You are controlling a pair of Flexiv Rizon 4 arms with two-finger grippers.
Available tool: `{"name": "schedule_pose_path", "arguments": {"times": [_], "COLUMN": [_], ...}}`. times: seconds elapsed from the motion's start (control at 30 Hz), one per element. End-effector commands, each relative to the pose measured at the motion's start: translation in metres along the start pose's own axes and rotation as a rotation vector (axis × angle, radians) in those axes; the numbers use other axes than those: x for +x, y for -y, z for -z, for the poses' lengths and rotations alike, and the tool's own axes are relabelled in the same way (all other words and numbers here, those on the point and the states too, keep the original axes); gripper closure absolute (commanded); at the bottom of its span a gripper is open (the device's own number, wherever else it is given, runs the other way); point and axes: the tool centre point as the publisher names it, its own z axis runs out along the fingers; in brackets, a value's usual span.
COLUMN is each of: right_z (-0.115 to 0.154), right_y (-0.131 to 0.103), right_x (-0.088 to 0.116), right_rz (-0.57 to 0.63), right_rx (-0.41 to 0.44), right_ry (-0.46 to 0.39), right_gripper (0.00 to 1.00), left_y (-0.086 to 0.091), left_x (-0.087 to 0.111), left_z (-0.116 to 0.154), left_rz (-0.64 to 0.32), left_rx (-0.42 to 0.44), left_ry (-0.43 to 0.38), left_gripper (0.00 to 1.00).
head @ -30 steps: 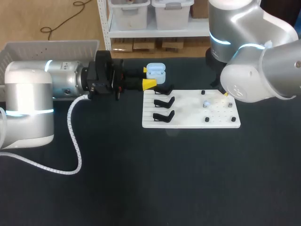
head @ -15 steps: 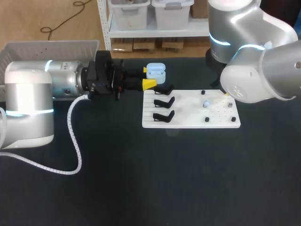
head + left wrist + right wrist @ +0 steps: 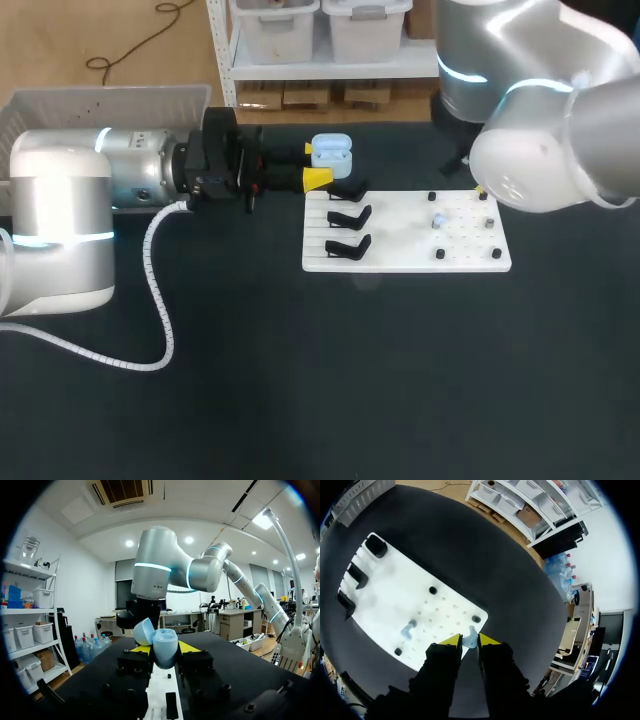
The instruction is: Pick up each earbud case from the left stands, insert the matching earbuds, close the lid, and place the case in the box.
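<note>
My left gripper [image 3: 313,165] is shut on a light blue earbud case [image 3: 331,152] and holds it just beyond the far left corner of the white board [image 3: 405,240]. In the left wrist view the case [image 3: 165,649] sits between the yellow tips with its lid [image 3: 143,631] open. My right gripper [image 3: 470,640] is shut on a light blue earbud [image 3: 469,639] above the board's right edge [image 3: 395,595]. A second earbud [image 3: 409,629] stands on the board. In the head view my right arm hides most of that gripper.
Three black stands [image 3: 349,216] line the board's left side, all bare. Small black pegs [image 3: 432,590] dot its right half. A pale grey box [image 3: 60,100] stands at the table's far left, behind my left arm.
My right gripper has closed on the earbud and lifted it off the board, with the arm rising toward the far side. My left arm and the case have kept still.
</note>
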Motion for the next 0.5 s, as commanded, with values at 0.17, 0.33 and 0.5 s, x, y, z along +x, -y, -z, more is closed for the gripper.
{"name": "schedule_pose_path", "arguments": {"times": [0.17,0.33,0.5], "right_z": [0.078,0.129,0.166], "right_y": [-0.023,-0.053,-0.081], "right_x": [0.026,0.028,0.027], "right_rz": [-0.077,-0.121,-0.224], "right_rx": [0.004,-0.033,-0.106], "right_ry": [-0.003,-0.044,-0.068], "right_gripper": [1.00,1.00,1.00], "left_y": [0.000,0.000,0.000], "left_x": [0.001,0.001,0.001], "left_z": [0.000,0.000,0.000], "left_rz": [-0.002,-0.002,-0.002], "left_rx": [-0.002,-0.002,-0.002], "left_ry": [0.002,0.002,0.002], "left_gripper": [1.00,1.00,1.00]}}
